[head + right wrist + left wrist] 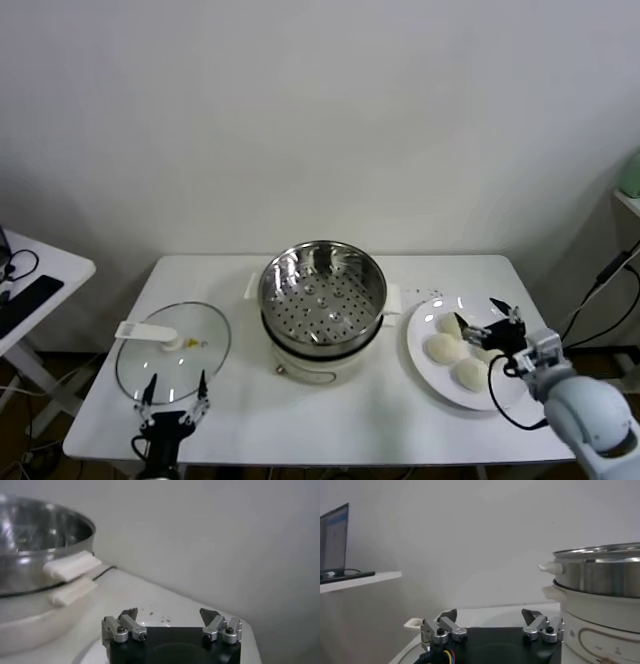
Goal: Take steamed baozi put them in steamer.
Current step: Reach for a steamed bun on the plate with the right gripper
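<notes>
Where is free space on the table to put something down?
Bare table runs along the front edge, between the glass lid and plate, before the steamer. It is crowded at the plate: baozi and the right gripper.

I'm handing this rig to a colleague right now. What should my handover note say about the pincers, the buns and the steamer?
Right pincer: open, holding nothing, over the white plate at the table's right end, beside the baozi.
Left pincer: open, idle at the table's near edge by the glass lid.
Steamer: mid-table, uncovered, basket holds no buns.
Done: lid is off; no bun moved.
Left: grasp each bun on the plate and place it in the steamer.
</notes>
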